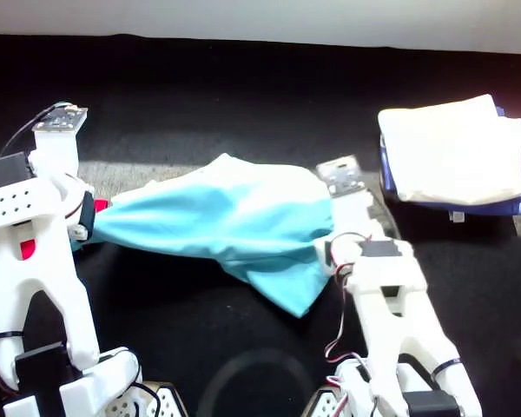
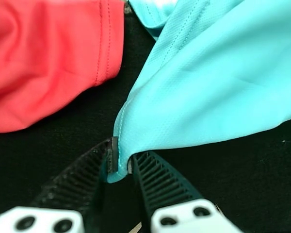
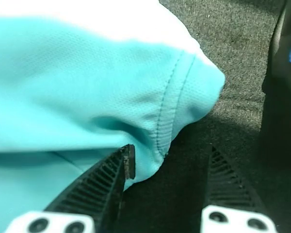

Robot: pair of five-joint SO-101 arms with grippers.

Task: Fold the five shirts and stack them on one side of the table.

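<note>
A turquoise shirt lies spread and rumpled across the middle of the black table. My left gripper is at its left end, and in the left wrist view the gripper is shut on the hem of the turquoise shirt. My right gripper is at the shirt's right side. In the right wrist view it is open, and a rounded fold of the turquoise shirt rests against one finger. A red shirt lies beside the left gripper.
At the back right a folded cream shirt sits on a folded blue one. The red shirt shows under the left arm. Bare black table lies in front of the turquoise shirt and along the back.
</note>
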